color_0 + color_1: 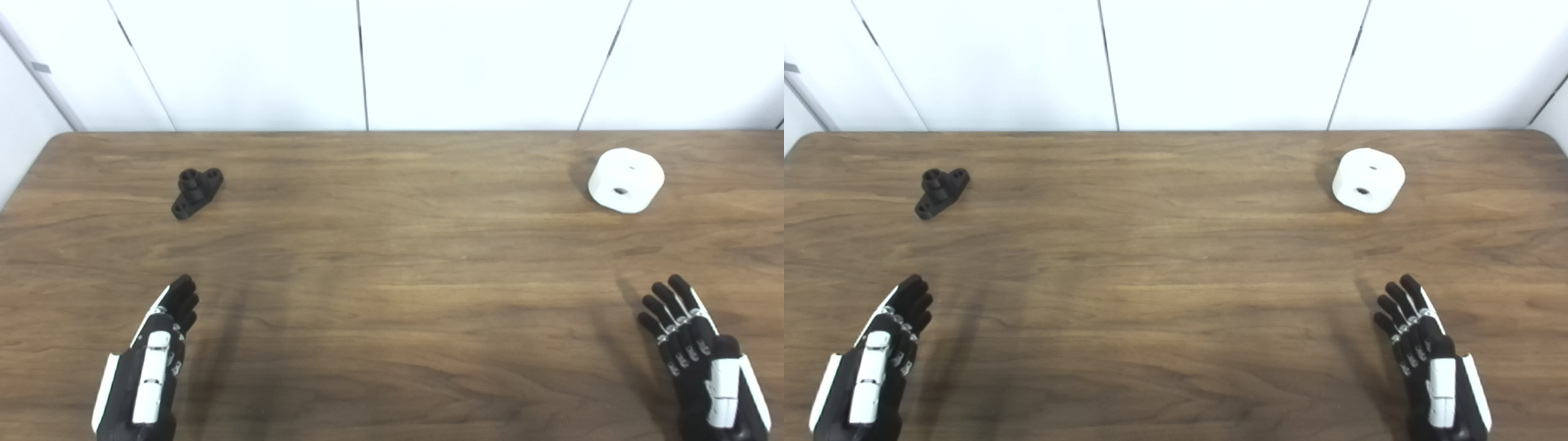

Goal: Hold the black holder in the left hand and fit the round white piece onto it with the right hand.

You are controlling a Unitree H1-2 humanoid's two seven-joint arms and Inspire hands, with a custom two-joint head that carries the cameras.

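Both robot hands — left robot hand point(147, 367), right robot hand point(704, 361) — empty, fingers spread. Black holder point(196, 192) judged rigid, light — grasped by base; round white piece point(626, 180) gripped around rim.

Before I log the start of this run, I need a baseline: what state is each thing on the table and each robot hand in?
black holder: lying on the table at far left, untouched, nothing fitted on it.
round white piece: resting on the table at far right, tilted, a hole facing the camera, untouched.
left robot hand: open, empty, near edge.
right robot hand: open, empty, near edge.
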